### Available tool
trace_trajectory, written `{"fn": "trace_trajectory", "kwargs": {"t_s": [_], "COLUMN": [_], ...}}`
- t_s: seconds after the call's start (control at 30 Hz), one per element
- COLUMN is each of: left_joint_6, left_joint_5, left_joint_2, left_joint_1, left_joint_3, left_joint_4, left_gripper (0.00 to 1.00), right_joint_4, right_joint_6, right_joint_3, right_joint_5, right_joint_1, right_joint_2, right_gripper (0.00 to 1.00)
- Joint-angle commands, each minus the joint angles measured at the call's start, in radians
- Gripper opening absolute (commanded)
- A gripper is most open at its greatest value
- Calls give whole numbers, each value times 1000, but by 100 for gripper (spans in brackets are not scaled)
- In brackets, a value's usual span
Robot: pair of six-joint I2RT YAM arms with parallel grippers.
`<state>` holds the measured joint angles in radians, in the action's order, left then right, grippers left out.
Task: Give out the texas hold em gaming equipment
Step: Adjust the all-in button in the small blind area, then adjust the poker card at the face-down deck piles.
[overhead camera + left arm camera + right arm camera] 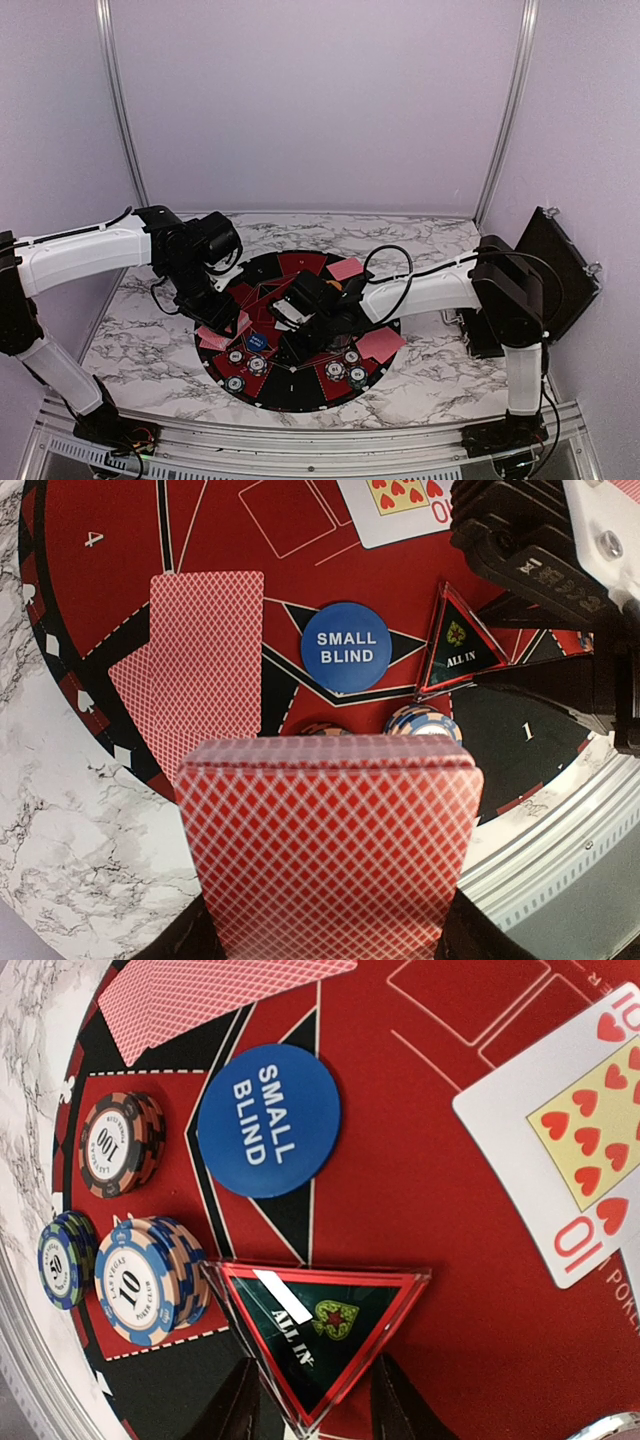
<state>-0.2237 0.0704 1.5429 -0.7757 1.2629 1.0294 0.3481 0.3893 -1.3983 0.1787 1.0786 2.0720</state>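
With the SMALL BLIND disc (268,1120) as marker on the mat (100,600), the left gripper (330,920) jaws pinch the red-backed deck (328,850) just near it for dealing, while the right gripper (308,1405) jaws straddle the ALL IN triangle (318,1330) beside it, grip uncertain.

Ten of hearts (565,1130), edge-cropped.
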Motion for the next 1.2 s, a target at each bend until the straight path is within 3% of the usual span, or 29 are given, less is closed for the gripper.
{"fn": "trace_trajectory", "kwargs": {"t_s": [0.0,0.4,0.63,1.0,1.17], "left_joint_6": [2,1,-8,-32,-36], "left_joint_5": [4,9,1,-15,-20], "left_joint_2": [-15,0,29,95,117], "left_joint_1": [6,-2,-25,-70,-84], "left_joint_3": [13,30,65,148,179], "left_joint_4": [6,9,16,35,41], "left_gripper": [52,52,52,52,52], "right_joint_4": [12,-51,-291,-530,-628], "right_joint_6": [-3,69,189,330,402], "right_joint_3": [-27,56,155,119,115], "right_joint_5": [-10,-25,170,445,515], "right_joint_1": [-3,-68,-174,-210,-210], "right_joint_2": [16,-138,-235,-143,-103], "right_gripper": [36,40,50,69,72]}}
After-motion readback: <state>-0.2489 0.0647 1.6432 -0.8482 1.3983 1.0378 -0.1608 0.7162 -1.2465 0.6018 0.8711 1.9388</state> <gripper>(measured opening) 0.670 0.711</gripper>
